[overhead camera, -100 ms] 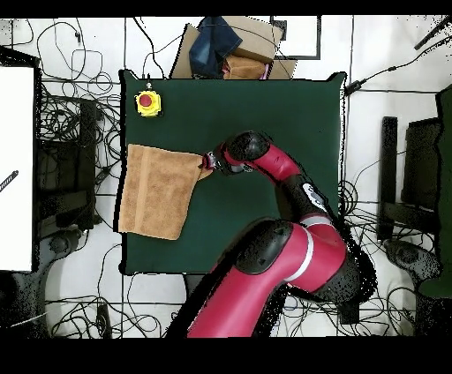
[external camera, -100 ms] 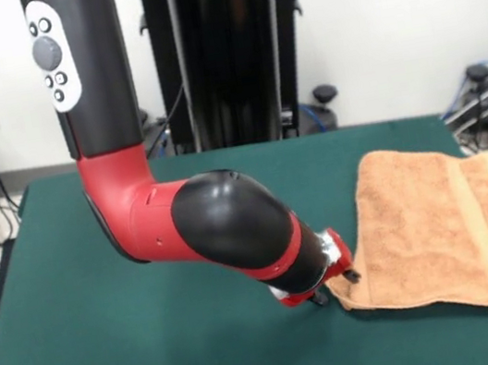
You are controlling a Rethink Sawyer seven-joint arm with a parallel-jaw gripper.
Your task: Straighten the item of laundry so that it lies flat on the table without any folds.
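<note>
The towel [external camera, -100 ms: 439, 229] was found lying at one end of the green bench [external camera, -100 ms: 159, 347], its outer edge reaching or slightly overhanging that end, close to the yellow box with a red button [overhead camera, -100 ms: 147, 103] seated near a bench corner. It appeared mostly flat, with a stripe band running along it, though the corner nearest the bench's middle was bunched and slightly lifted. The gripper [external camera, -100 ms: 336, 287] was lowered to exactly that corner, the arm being reached low across the bench so that the cloth could be taken at its edge. The fingers were open, not closed on the cloth but merely set against it. The corner was judged the sensible hold, since a pull from there toward the bench's middle would draw out the remaining fold.
</note>
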